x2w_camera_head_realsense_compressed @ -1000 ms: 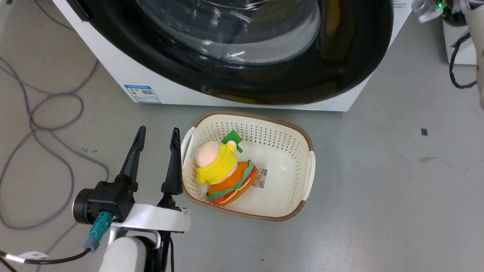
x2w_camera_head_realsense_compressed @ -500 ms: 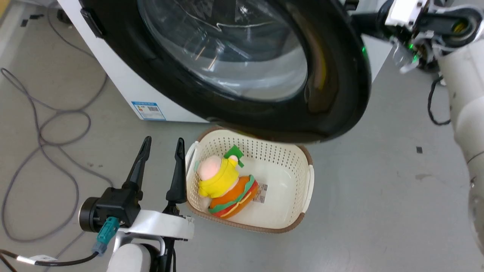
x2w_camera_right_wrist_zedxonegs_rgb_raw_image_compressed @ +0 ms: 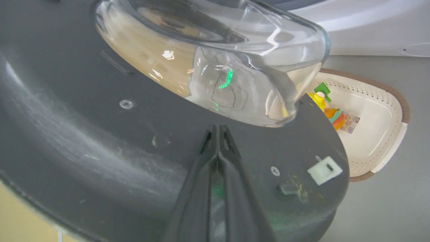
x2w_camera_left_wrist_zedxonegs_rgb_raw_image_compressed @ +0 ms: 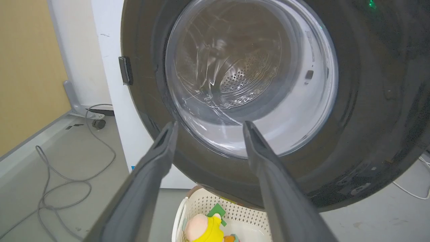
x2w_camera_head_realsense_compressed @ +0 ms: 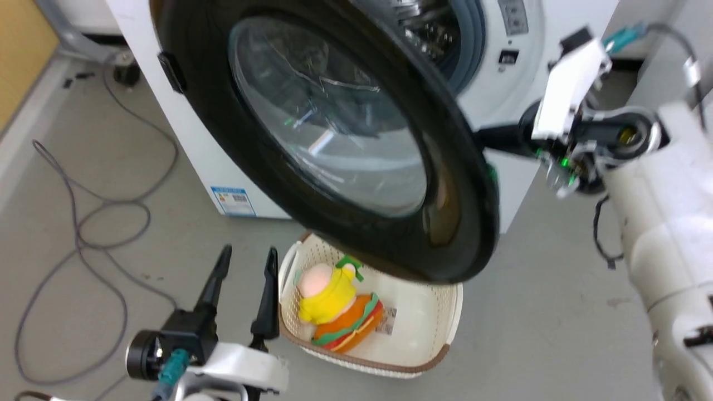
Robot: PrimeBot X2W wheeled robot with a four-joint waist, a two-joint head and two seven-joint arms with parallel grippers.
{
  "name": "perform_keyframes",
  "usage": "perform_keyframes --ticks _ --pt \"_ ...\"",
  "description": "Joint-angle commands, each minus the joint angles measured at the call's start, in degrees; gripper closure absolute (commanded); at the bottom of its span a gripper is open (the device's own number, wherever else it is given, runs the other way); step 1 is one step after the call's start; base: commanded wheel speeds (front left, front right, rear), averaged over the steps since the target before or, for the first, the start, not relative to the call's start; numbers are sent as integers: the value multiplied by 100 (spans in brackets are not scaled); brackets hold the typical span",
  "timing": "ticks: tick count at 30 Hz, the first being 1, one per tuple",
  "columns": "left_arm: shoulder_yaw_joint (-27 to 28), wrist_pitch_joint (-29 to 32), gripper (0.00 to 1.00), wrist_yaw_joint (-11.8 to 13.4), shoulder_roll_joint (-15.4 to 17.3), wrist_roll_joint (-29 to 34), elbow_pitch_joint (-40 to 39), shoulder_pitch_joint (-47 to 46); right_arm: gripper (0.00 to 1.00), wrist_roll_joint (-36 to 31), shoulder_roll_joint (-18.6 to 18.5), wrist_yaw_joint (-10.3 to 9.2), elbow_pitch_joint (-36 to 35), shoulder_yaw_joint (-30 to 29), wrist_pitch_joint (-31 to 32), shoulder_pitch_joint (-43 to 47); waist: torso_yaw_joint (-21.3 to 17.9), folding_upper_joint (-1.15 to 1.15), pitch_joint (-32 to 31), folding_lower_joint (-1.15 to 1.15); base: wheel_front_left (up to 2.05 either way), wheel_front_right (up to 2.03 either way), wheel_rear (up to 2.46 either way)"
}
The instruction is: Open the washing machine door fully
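The white washing machine stands on a grey floor. Its round black door, with the glass bulge in the middle, hangs partly open, the free edge swung out over a cream basket. A burger-shaped soft toy lies inside the basket. The right gripper has its fingers pressed together with nothing between them, lying against the door's inner face just under the glass. The left gripper is spread, empty, beside the basket.
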Motion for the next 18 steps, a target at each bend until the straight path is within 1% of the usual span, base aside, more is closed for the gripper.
perform_keyframes --ticks 1,11,18 --pt "-22 -30 0 -14 14 57 25 115 100 59 73 -3 -94 11 69 244 31 0 -157 1 0 0 0" --pt "-68 -30 0 -45 39 143 184 408 100 443 276 -3 -802 -6 380 1179 108 0 -510 1 0 0 0" --pt "-134 -30 0 -42 37 144 324 522 100 741 350 -3 -1305 223 619 1750 164 0 -709 1 0 0 0"
